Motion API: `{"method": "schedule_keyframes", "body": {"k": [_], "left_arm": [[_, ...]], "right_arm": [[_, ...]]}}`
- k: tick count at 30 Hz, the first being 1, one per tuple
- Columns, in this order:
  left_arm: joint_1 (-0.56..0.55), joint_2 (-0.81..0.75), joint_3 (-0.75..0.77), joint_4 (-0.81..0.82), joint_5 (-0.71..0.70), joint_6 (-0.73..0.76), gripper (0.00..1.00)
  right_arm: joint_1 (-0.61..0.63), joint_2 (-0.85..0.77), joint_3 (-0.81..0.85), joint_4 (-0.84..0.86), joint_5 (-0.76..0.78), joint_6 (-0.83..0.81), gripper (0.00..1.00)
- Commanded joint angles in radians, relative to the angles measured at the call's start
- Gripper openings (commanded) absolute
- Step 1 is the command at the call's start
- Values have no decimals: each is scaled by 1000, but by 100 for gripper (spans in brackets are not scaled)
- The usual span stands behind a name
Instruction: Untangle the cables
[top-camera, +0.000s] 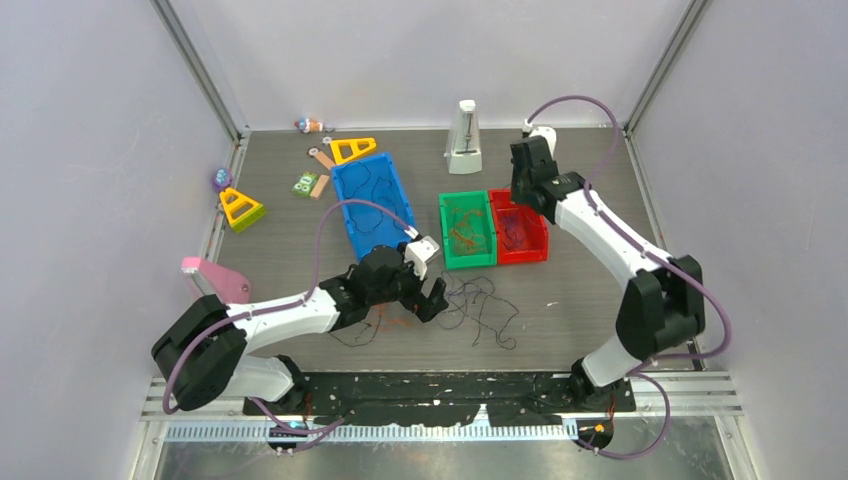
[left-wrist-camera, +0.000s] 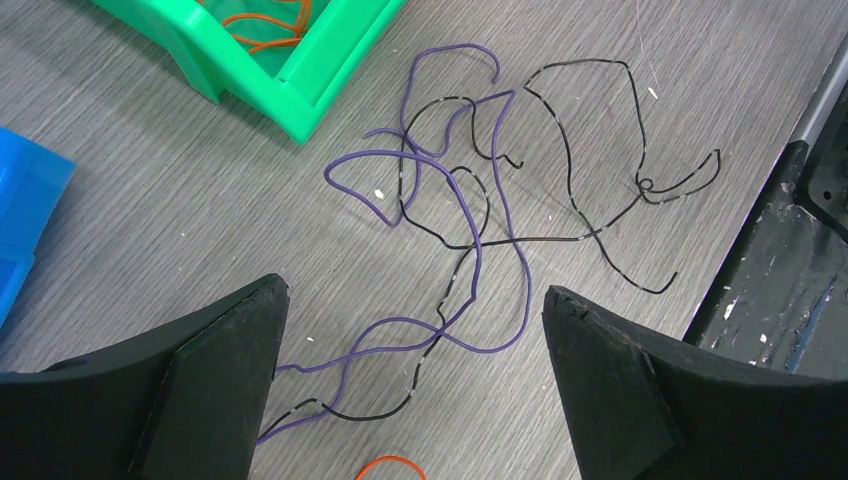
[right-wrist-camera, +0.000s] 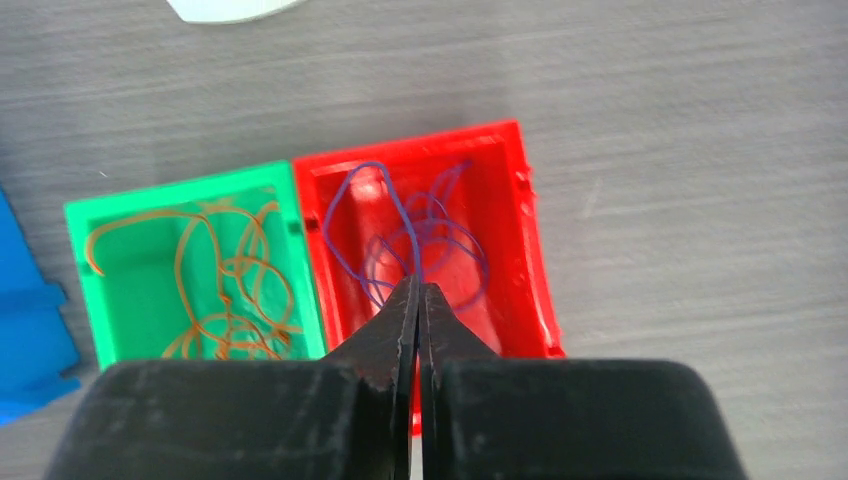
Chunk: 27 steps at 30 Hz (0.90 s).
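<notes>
My left gripper (left-wrist-camera: 415, 300), jaws wide apart, hung over the tangled cables (left-wrist-camera: 470, 230), which ran from lower centre toward the frame's upper right, just ahead of my fingers. My right gripper (right-wrist-camera: 418, 300), pressed together, sat well apart above the red bin (right-wrist-camera: 525, 200). The grey table (left-wrist-camera: 150, 200) lay flat; the green bin (left-wrist-camera: 300, 90) crowded the upper left.

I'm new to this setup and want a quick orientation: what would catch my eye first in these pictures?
First, the knot of purple and black cables sprawled on the grey table, with the left claw wide open just above it. Farther back, a green bin holds orange cables and a red bin holds purple cables. The right claw hangs shut over the red one.
</notes>
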Motion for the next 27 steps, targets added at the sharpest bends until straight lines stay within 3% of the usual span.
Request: {"method": "schedule_keyframes", "body": {"k": [1,4,11,18,27], "left_arm": [[0,-29,12,39,-15,22,99],[0,-32,12,35,-16,23,99],[0,-35,12,32,-18,23,99],[0,-39,14,29,-15,23,99],[0,-43,14,25,-12,23,99]], "right_arm": [[1,90,145,60,-86,-11,5],[-2,151,166,112,-125,-6,6],[-80,172,-60,436,-312,82,5],[-94,174,-188,418,-256,101,5],[-93,324,-94,286,-250,100,6]]}}
